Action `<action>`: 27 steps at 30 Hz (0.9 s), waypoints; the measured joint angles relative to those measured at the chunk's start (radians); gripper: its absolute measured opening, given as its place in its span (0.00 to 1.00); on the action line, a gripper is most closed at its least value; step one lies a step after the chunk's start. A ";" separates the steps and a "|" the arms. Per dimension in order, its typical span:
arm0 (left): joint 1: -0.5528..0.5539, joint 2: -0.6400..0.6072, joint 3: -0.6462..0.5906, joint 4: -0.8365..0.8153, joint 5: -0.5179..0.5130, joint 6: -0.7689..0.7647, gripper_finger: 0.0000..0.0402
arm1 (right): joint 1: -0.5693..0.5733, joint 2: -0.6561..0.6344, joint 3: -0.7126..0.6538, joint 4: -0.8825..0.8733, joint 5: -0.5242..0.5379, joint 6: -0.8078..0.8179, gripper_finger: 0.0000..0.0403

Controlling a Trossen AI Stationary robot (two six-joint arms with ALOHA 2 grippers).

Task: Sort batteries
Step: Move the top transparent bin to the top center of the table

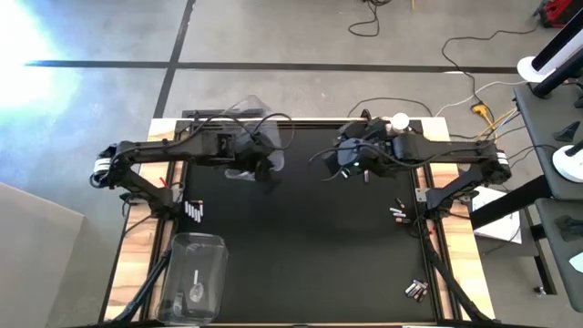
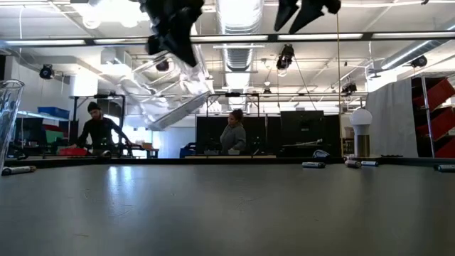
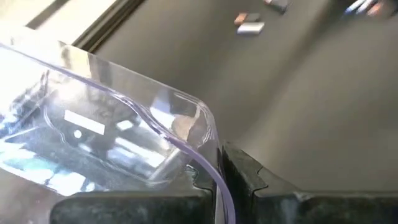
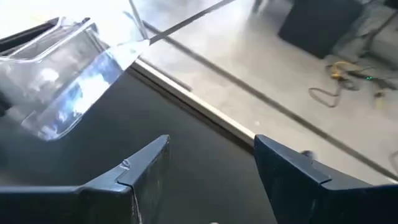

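Bright ceiling strip lights (image 2: 238,18) glare above the dark tabletop (image 2: 227,213); the lifted clear bin (image 3: 112,137) shows blurred, washed-out reflections.

1. A black mat (image 1: 301,237) covers the work surface; light wooden borders (image 1: 137,264) flank it at both sides.
2. A clear plastic bin (image 1: 193,278) stands on the mat at its near left corner.
3. A second clear bin (image 2: 167,96) is off the surface, raised and tilted, at the mat's far left.
4. A round white knob object (image 1: 399,120) sits at the far edge of the mat, right of centre.
5. The surrounding floor is grey concrete crossed by dark lines (image 1: 273,66), with loose cables (image 1: 474,91) beyond the table's far right corner.
6. Two people (image 2: 99,129) stand at benches in the room behind; the second (image 2: 233,135) is near centre.
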 joint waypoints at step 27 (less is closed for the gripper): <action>0.013 0.429 0.220 -0.119 0.098 0.172 0.00 | -0.002 -0.177 -0.027 -0.297 -0.002 0.011 0.56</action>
